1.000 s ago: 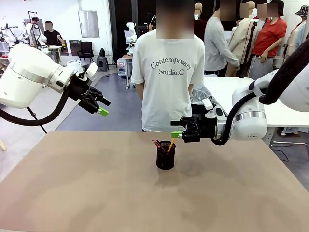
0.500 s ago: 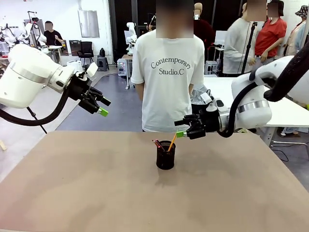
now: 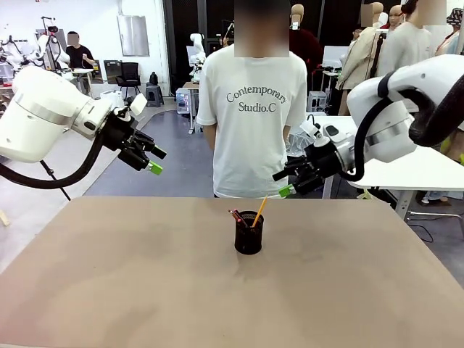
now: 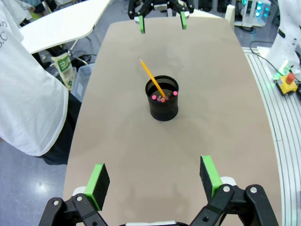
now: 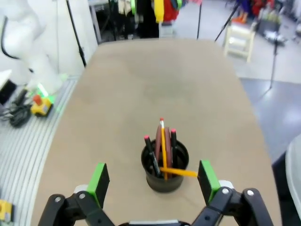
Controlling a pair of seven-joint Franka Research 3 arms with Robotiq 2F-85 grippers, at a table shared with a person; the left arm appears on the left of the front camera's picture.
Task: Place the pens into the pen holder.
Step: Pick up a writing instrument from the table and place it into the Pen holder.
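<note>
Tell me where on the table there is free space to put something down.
Bare table lies all around the pen holder: left, right and the near edge. Between the holder and the person, the strip is narrower. Both tools, left and right, hang open above the table.

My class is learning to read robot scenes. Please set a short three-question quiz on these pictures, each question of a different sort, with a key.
1. True or false: the pens stand inside the pen holder.
2. Which gripper has something in its jaws? A) left gripper B) right gripper C) neither
3. Fill in the missing word: the yellow pencil leans out over the holder's ____.

Key
1. True: all the sticks are in the black mesh cup, which stands on the table.
2. C: both grippers hang open above the table, apart from the cup.
3. Rim.
</note>
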